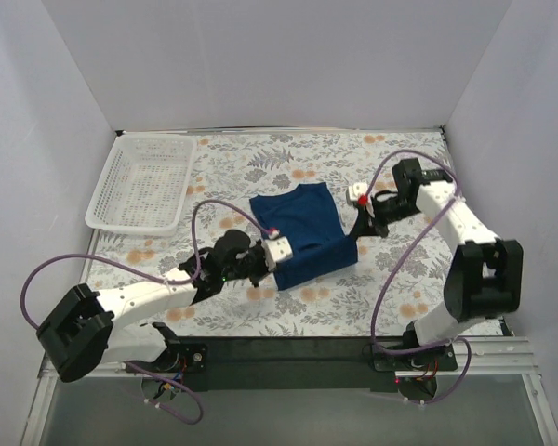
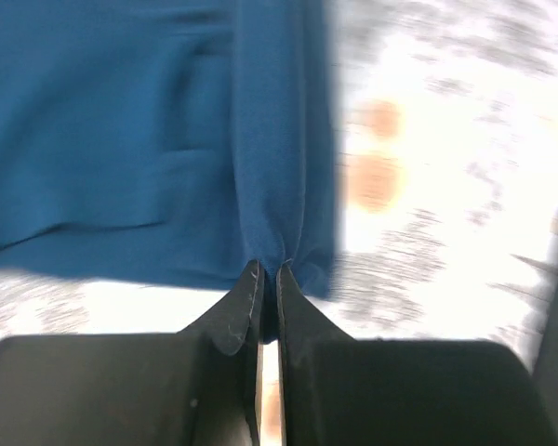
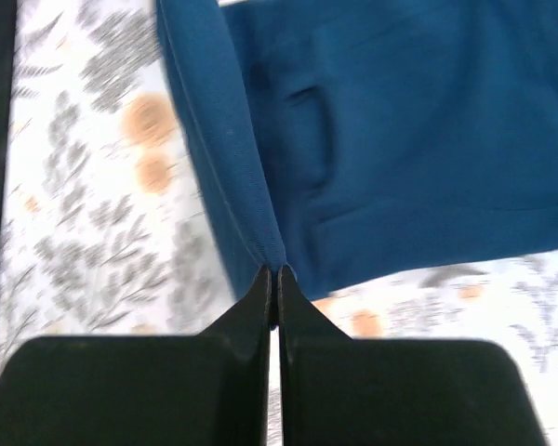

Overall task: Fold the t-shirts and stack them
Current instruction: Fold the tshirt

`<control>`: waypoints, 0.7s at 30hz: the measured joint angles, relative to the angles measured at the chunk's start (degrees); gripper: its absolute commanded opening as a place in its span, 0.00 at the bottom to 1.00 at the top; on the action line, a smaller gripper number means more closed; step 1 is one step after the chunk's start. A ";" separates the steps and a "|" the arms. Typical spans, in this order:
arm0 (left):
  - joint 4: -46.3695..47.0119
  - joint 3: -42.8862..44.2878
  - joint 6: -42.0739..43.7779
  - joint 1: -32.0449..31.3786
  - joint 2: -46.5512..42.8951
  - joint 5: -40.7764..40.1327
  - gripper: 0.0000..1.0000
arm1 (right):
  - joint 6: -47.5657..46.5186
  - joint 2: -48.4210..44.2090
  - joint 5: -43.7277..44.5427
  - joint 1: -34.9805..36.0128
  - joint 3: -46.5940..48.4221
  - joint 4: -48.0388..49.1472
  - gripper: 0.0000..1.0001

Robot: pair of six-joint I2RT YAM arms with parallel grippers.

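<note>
Flowered tablecloth (image 1: 260, 158) lies below; my left gripper (image 2: 268, 269) and right gripper (image 3: 272, 271) each pinch tight a near corner of the blue shirt (image 1: 302, 232), which spreads away ahead of them. I should lift both corners level, keeping the hem taut.

Left wrist view blurs the t-shirt (image 2: 149, 139), cropping its top.

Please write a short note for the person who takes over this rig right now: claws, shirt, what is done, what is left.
The left claw is shut on the near-left edge of the blue t-shirt.
The right claw is shut on its right edge.
The shirt lies on the floral table between the arms, seemingly partly folded. The white basket sits far left, apart from it.
Done: both grasps. Left: finish the fold, then stack. Only one shirt is in view.
</note>
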 measured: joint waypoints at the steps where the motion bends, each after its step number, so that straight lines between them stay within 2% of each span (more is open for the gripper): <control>1: 0.37 0.85 0.15 3.28 0.61 0.26 0.00 | 2.19 3.41 -0.72 0.04 3.67 0.90 0.01; 6: 2.34 10.54 1.49 15.74 10.16 2.82 0.00 | 13.27 18.40 -2.36 0.55 20.96 6.16 0.01; 9: 3.85 16.94 2.08 20.46 17.44 3.21 0.00 | 20.63 26.58 -2.14 1.25 32.00 10.51 0.01; 12: 4.96 22.25 2.32 23.69 22.97 3.19 0.00 | 27.47 31.95 -1.18 1.99 39.17 15.06 0.01; 17: 6.71 29.03 2.32 27.76 31.39 3.06 0.00 | 37.53 38.21 1.68 3.69 44.92 24.94 0.01; 21: 6.86 31.23 2.25 29.70 36.94 2.82 0.00 | 42.97 42.86 4.37 5.40 47.34 30.64 0.01</control>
